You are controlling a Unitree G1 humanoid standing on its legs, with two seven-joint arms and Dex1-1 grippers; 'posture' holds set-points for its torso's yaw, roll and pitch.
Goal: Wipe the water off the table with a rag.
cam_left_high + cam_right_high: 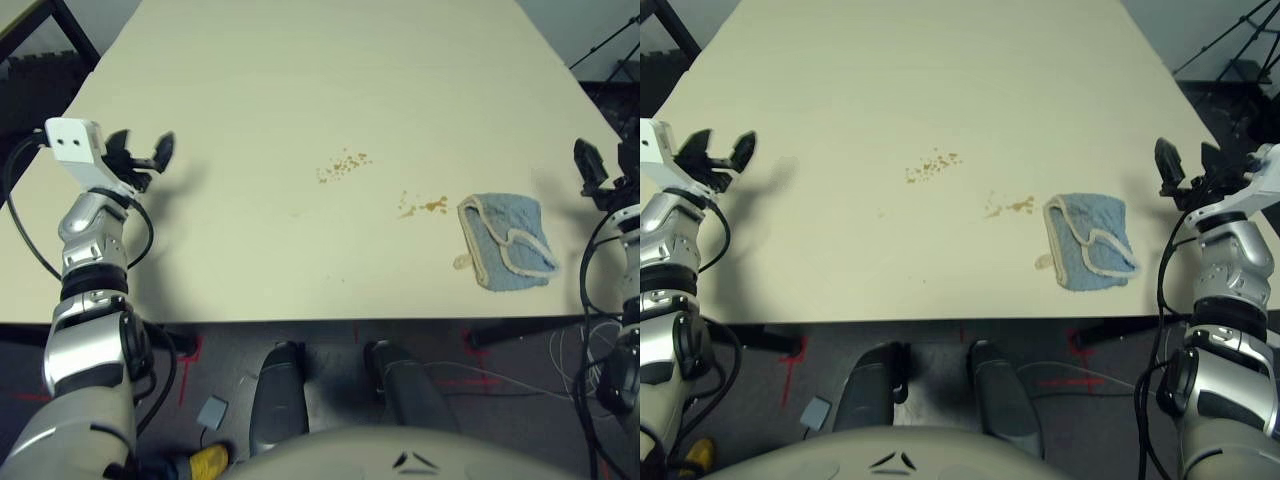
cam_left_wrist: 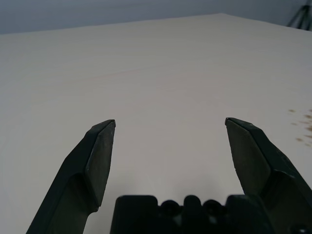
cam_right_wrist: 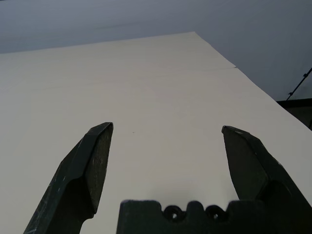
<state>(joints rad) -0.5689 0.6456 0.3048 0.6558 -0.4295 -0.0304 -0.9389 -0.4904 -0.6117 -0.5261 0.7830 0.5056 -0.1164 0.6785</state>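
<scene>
Rag [image 1: 506,241] lies crumpled on the counter [image 1: 300,90], near the robot-side edge, a folded flap with cream edging on top. Taking the rag as landmark: one cluster of the water [image 1: 424,207] sits just beside its left edge, apart from it by a sliver; a second cluster of droplets [image 1: 344,165] lies farther left and a little farther from the robot. Right hand [image 1: 1188,163] hovers to the rag's right, inside the counter's side edge, fingers spread wide, holding nothing. Left hand [image 1: 137,155] is well to the rag's left, beyond both clusters, fingers likewise spread and empty. Nothing wiped yet, by the look of it. Risks, as I judge them: a pinch on the loose flap alone would lift one layer and leave the cloth trailing; dragging it bunched may smear the amber drops rather than lift them; a push toward the robot-side edge could send the rag off the counter.
</scene>
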